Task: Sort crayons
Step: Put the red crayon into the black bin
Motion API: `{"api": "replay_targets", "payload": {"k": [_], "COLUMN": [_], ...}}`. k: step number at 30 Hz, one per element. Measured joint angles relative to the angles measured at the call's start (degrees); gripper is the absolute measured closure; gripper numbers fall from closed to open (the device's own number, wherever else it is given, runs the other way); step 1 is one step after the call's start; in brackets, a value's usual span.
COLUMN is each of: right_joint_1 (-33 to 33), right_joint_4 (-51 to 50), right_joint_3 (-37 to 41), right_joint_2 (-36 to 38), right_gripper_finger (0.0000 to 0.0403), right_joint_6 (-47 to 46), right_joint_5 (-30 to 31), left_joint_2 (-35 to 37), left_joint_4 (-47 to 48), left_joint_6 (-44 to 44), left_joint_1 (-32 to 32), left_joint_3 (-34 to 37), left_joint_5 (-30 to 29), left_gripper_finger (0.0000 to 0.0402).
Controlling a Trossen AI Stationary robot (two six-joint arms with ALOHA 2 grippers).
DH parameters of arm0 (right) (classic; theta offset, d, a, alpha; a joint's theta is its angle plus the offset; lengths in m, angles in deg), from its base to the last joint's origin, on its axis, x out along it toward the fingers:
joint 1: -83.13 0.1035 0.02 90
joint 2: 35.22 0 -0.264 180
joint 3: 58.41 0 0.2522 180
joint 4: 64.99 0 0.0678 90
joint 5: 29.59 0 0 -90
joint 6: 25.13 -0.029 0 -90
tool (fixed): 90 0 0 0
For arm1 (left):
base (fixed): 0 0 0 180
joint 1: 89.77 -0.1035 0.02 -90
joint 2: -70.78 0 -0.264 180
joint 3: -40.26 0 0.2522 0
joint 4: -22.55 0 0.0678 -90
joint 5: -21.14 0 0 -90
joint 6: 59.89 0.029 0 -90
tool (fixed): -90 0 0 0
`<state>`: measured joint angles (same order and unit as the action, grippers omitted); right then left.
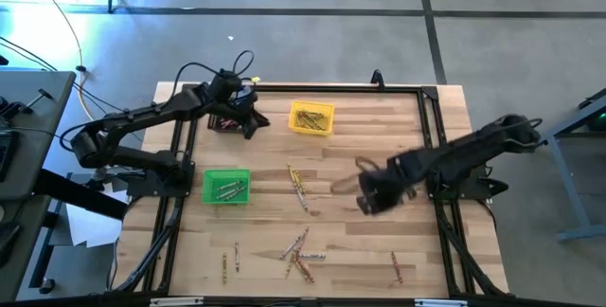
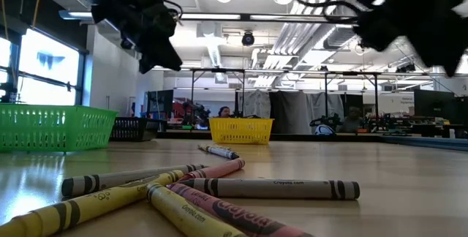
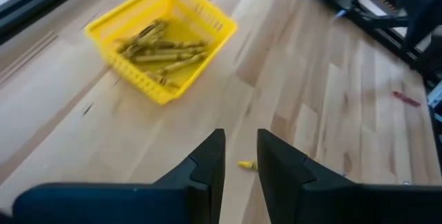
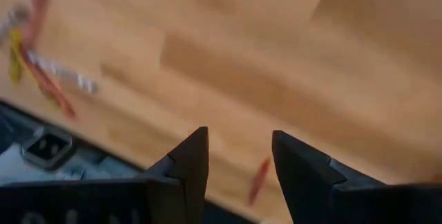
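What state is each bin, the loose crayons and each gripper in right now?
yellow bin: upright, holding yellow crayons.
green bin: upright, a few crayons inside.
black bin: partly hidden under the left gripper.
loose crayons: lying flat, scattered on the table.
left gripper: slightly open, empty, above the black bin.
right gripper: open, empty, over the table.

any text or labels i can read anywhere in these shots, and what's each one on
"Crayola": on the grey crayon lying crosswise at the front of the low view.
"violet" (partly cut off, read with some doubt): on the reddish crayon in front of it.
Small print on the yellow crayon: too blurred to read.
Nothing legible in the high view or either wrist view.
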<state>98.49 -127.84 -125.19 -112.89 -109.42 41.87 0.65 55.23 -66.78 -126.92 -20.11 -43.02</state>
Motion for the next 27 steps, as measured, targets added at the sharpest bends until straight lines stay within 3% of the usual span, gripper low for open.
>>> {"api": "replay_targets", "payload": {"k": [8, 14, 23, 27], "right_joint_1": [19.25, 29.27, 33.51, 33.43], "right_joint_4": [20.92, 30.36, 37.9, 41.68], "right_joint_3": [9.8, 14.67, 15.0, 14.96], "right_joint_2": [-0.02, -0.4, -5.58, -10.29], "right_gripper_finger": [0.0258, 0.0258, 0.0259, 0.0259], "right_joint_6": [-30.08, -43.71, -46.84, -44.84], "right_joint_5": [-2.17, -1.01, 3.08, 1.53], "left_joint_2": [-0.02, -0.02, -0.02, -0.02], "left_joint_4": [-2.67, -2.62, -3.54, -4.18], "left_joint_6": [-0.99, -3.61, -9.37, -9.52], "left_joint_1": [1.01, 0.99, 1.9, 3.16], "left_joint_3": [0.0, 0.0, 0.0, 0.0], "left_joint_5": [-0.69, -0.92, -0.94, -0.9], "left_gripper_finger": [0.0332, 0.0332, 0.0332, 0.0332]}}
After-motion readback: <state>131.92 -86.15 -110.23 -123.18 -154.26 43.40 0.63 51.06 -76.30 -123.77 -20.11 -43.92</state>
